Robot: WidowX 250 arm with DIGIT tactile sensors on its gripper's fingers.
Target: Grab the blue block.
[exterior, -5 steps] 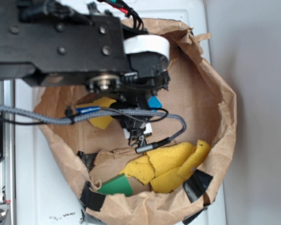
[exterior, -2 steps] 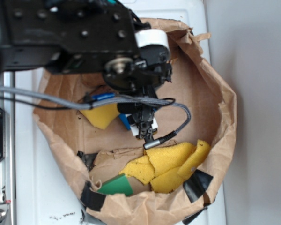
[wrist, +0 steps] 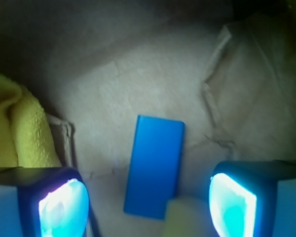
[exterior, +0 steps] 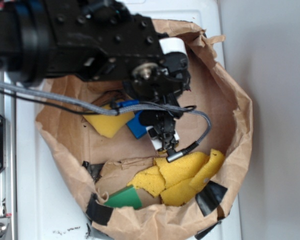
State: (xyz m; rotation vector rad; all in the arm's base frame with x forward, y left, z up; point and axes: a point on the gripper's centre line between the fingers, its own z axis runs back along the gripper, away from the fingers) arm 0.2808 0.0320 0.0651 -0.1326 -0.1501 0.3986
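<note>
One brown paper bag (exterior: 230,100) fills most of the white desk (exterior: 35,190) in the exterior view, its mouth rolled open. The black arm reaches in from the desk's top left corner, and the gripper (exterior: 162,132) hangs inside the bag. The blue block (exterior: 136,125) lies on the bag floor just left of it, touching a yellow sponge piece (exterior: 106,124). More yellow sponge (exterior: 177,175) and a green wedge (exterior: 122,198) sit toward the desk's bottom edge.

In the wrist view the block (wrist: 155,165) lies flat on the paper between the two fingers (wrist: 64,207), untouched, the jaws spread wide. Yellow sponge (wrist: 15,128) shows at left
</note>
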